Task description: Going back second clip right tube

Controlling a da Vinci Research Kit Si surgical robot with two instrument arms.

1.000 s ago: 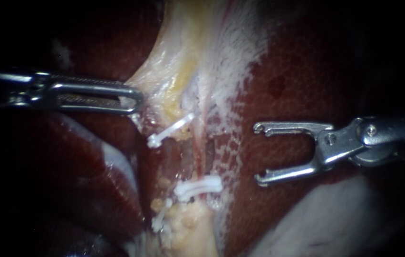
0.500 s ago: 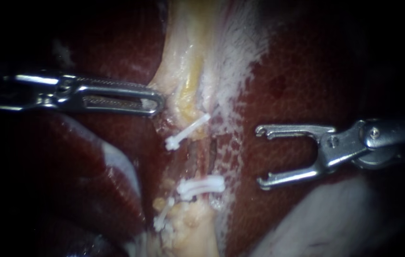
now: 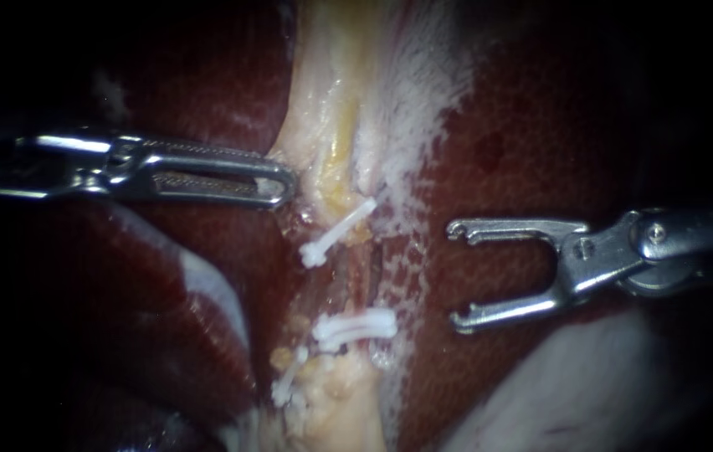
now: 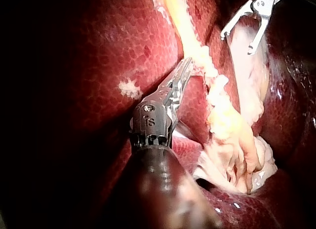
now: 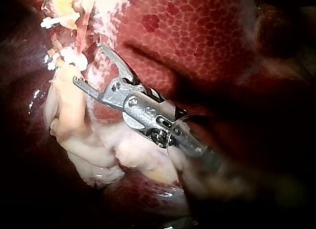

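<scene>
Bare liver (image 3: 515,142) lies clear between the right instrument (image 3: 454,273) and the clips (image 3: 338,233)

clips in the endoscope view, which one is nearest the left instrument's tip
The uppermost clip, the slanted one just below the left instrument. The level clip and the small lowest clip lie farther down.

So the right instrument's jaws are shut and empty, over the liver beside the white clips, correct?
No, the jaws of the right instrument are wide open, not shut, as the endoscope view shows. The rest holds: they are empty, over the liver, beside the white clips.
</scene>
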